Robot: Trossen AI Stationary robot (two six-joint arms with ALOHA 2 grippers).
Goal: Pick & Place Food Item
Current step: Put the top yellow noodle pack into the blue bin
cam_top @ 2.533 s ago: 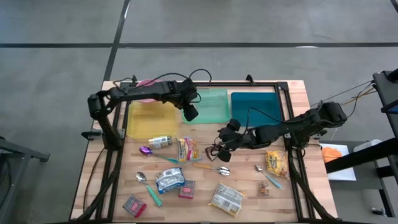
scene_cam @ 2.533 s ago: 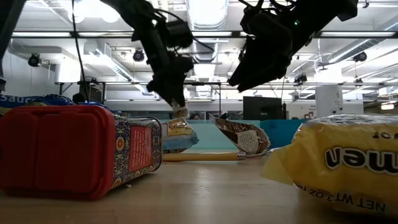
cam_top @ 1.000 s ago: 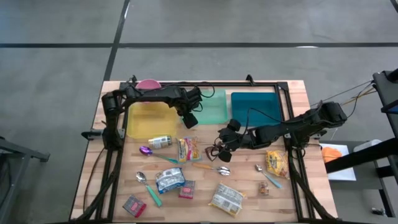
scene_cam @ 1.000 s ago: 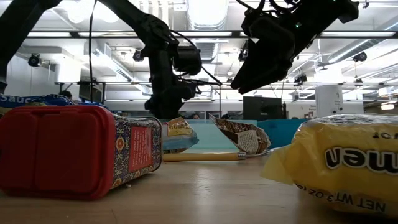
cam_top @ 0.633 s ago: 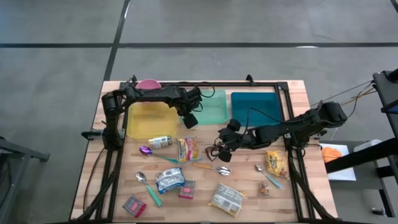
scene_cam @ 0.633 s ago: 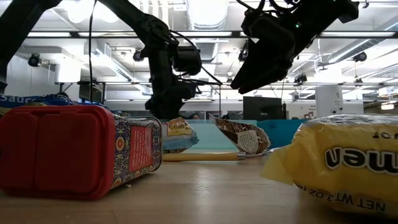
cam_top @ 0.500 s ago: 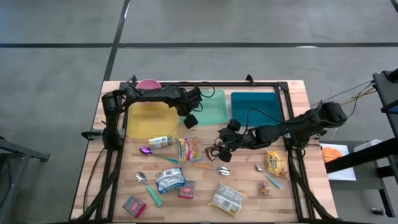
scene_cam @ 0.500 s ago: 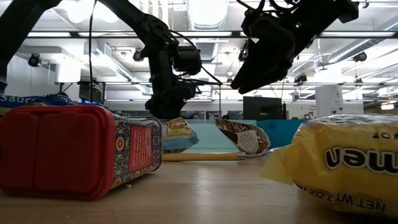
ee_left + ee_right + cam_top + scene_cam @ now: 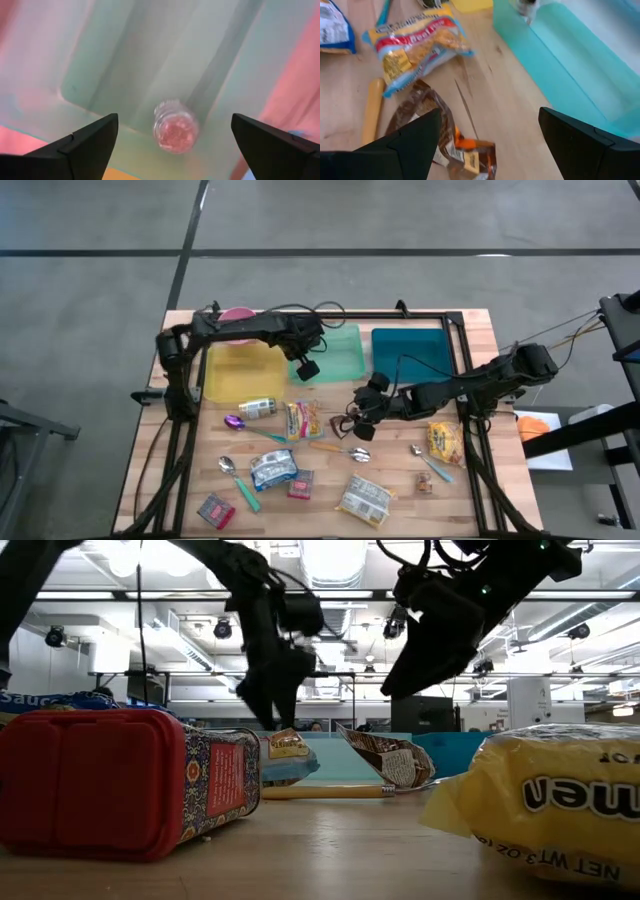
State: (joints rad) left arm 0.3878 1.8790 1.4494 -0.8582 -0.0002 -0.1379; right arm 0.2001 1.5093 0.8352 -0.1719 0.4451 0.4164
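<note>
A small clear jar with pink contents (image 9: 174,125) stands upright on its base in the near left corner of the light green tray (image 9: 345,352). My left gripper (image 9: 307,368) hangs above it, open; in the left wrist view its fingers stand far apart on either side of the jar and touch nothing. My right gripper (image 9: 352,420) is open at mid-table, above a brown wrapper (image 9: 445,142) that lies crumpled on the wood. In the low view the left gripper (image 9: 263,700) and the right gripper (image 9: 420,670) both hang clear of the table.
A yellow tray (image 9: 240,375) and a teal tray (image 9: 410,350) flank the green one; a pink bowl (image 9: 237,314) sits behind. A can (image 9: 257,408), a red-yellow packet (image 9: 303,420), spoons, a blue packet (image 9: 272,470), a red tin (image 9: 215,509) and a yellow bag (image 9: 445,442) lie nearer.
My left gripper has let go of the jar and hangs above the green tray's near left corner; the jar stays standing in the tray.
</note>
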